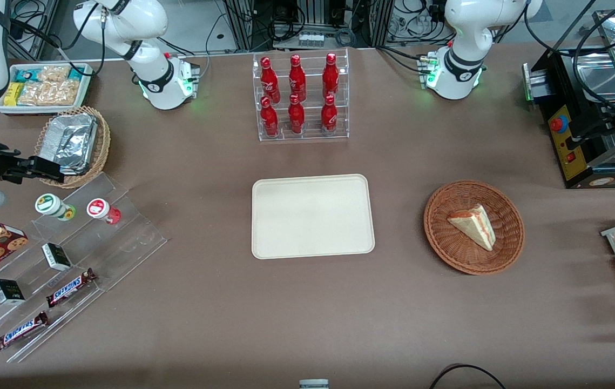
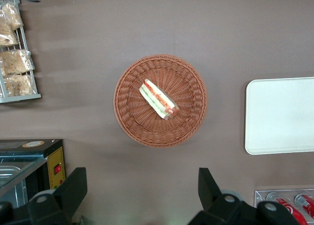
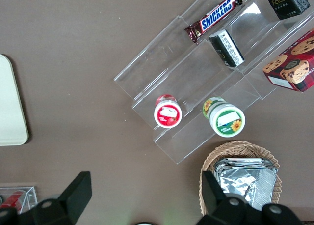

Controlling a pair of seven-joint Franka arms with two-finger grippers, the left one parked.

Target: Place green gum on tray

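On the clear stepped rack toward the working arm's end of the desk, the small white green-labelled gum bottle stands untouched beside its red-labelled twin, while the gripper, fingers apart, hovers above, an approach needing descent before carrying to the bare cream rectangular tray.

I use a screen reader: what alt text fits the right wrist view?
The open tool hovers above a clear tiered stand where the green gum sits beside a red-labelled bottle, with Snickers and boxes on other steps. A foil-filled wicker basket and the tray edge also show.
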